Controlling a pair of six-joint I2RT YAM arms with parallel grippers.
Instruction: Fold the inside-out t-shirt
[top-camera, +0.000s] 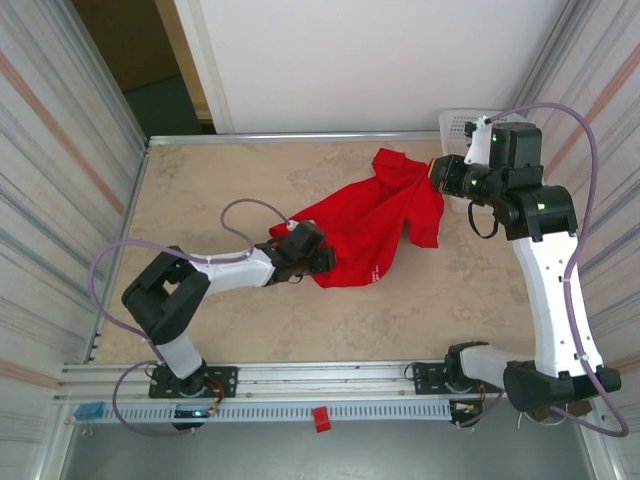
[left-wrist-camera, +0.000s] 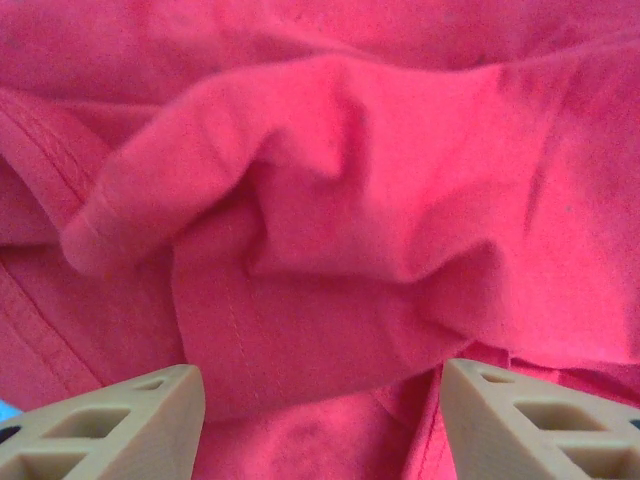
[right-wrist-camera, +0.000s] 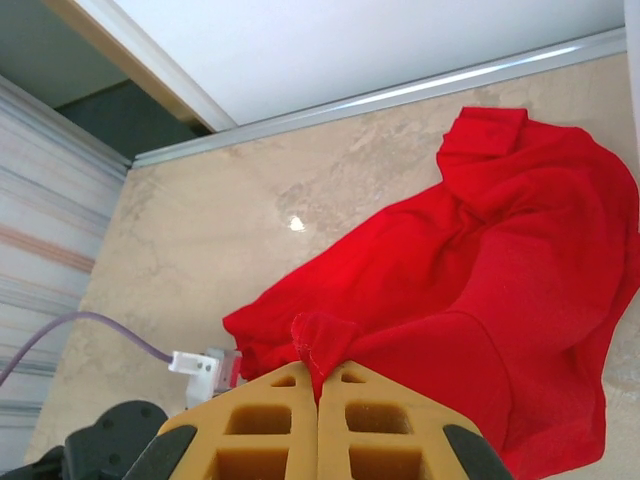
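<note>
We see the t-shirt (top-camera: 385, 225) crumpled on the table (top-camera: 220, 170), reaching from the middle toward the far right corner, where its bunched end comes up just beside the basket (top-camera: 462, 122). The right jaws are closed on that end. From the right wrist, the two tan fingers (right-wrist-camera: 262, 432) meet, with a small pinch of red hem poking out between their tips, and the rest of the cloth drapes away to the right over the table. The left jaws stand apart at the shirt's near left edge. From the left wrist, their fingers (left-wrist-camera: 110, 420) sit wide at either side, with rumpled red fabric and stitched seams between and beyond them, none of it pinched. A small white marking (top-camera: 372, 270) shows on the red toward the near edge, too small for us to read.
</note>
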